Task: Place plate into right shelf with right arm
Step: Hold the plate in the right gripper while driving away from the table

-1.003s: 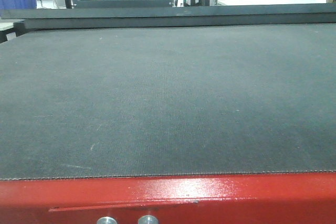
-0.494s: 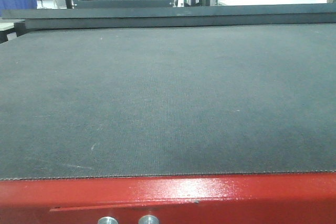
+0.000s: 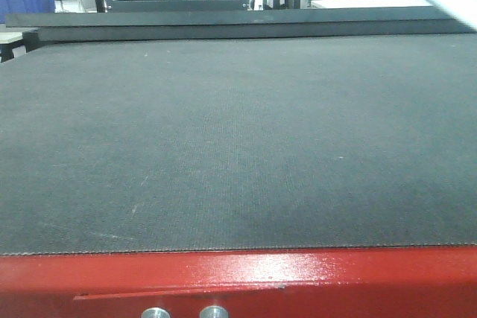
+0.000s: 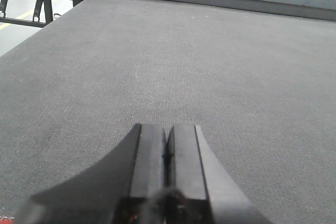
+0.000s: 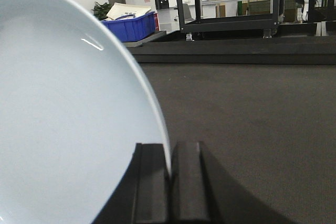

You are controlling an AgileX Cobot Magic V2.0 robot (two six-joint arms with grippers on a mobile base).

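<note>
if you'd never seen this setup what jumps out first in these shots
The glossy white plate grabs the eye first: it fills the left half of the right wrist view, held on edge with its rim pinched in the right gripper. Next comes the broad dark grey mat spreading across the front view, with a red edge along its near side. The left gripper hangs shut over the mat, holding nothing.

Left gripper [image 4: 167, 129]: we see two matte black fingers [image 4: 149, 156], flat slabs with squared tips, rising from a broad black base that flares outward.
Right gripper [image 5: 170, 148]: we see the same smooth black pair on a curved, flaring base.
</note>
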